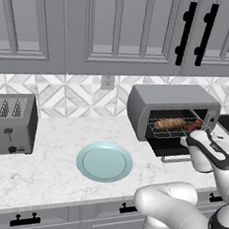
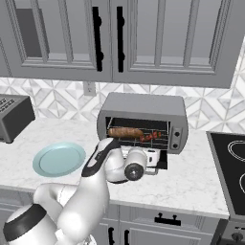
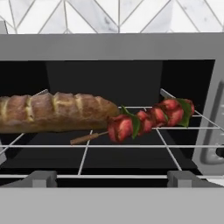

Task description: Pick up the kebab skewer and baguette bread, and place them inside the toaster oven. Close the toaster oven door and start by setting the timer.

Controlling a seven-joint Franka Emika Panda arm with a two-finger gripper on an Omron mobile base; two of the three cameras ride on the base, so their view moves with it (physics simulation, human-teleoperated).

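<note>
Both food items loaded; door down, hand empty.

Left base view: wide grey metal toaster oven [image 1: 172, 111] sits right of centre on the white marble countertop [image 1: 46, 172]. Golden-brown crusty baguette bread [image 1: 169, 124] and the red-and-brown kebab skewer [image 1: 194, 124] lie on its wire rack, so loading looks done. Pale blue round plate [image 1: 104, 161] sits bare, centre frame.
Right base view: dark glass toaster oven door [image 2: 160, 162] hangs folded down; arm parked just in front of it, likely for the closing push.
Hand view: hand [image 3: 112, 178] released, fingers [image 3: 41, 178] spread wide, grasping nothing. Baguette left, skewer right, touching mid-rack. Timer not yet set.
</note>
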